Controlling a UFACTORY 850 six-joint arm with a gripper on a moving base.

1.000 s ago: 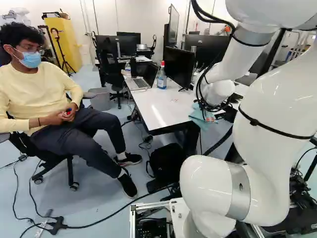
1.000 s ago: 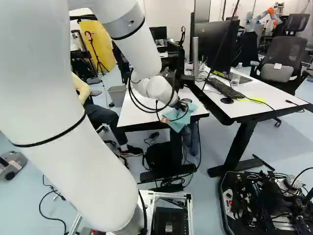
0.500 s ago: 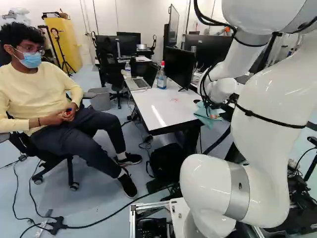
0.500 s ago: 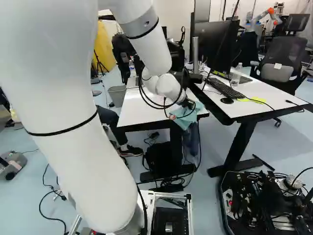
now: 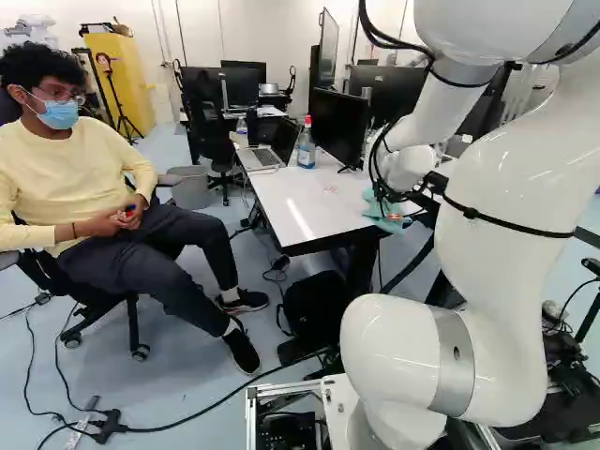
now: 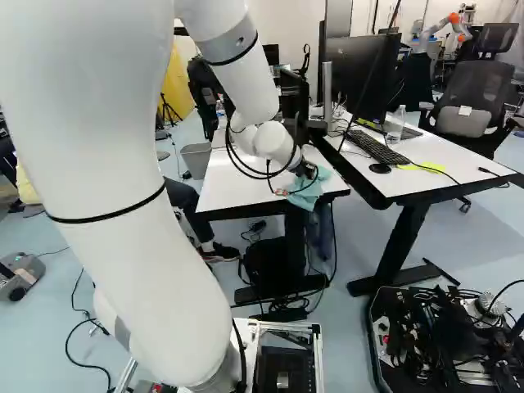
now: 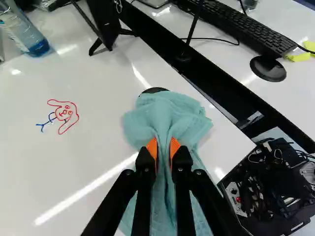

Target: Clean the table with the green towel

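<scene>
In the right base view my gripper (image 6: pixel 306 171) is low over the near right corner of the white table (image 6: pixel 233 184), with the light green towel (image 6: pixel 308 193) bunched under it. Part of the towel hangs over the table's edge. The wrist view shows the gripper (image 7: pixel 164 148) shut on the towel (image 7: pixel 170 113), a fold pinched between its orange pads. Cloth spreads on the tabletop ahead of and beneath the fingers. A red and blue doodle (image 7: pixel 64 116) marks the white surface beside the towel, apart from it.
A spray bottle (image 5: pixel 307 143), a laptop (image 5: pixel 263 157) and a monitor (image 5: pixel 338 127) stand farther back on the table. Across a dark gap is a second desk with a keyboard (image 6: pixel 377 147) and mouse. A black backpack (image 5: pixel 316 305) lies below. Another robot (image 6: pixel 440 30) stands far off.
In the right base view the arm first swung right, then the gripper came slightly back left, the gripped towel moving with it. The base has stayed put.
</scene>
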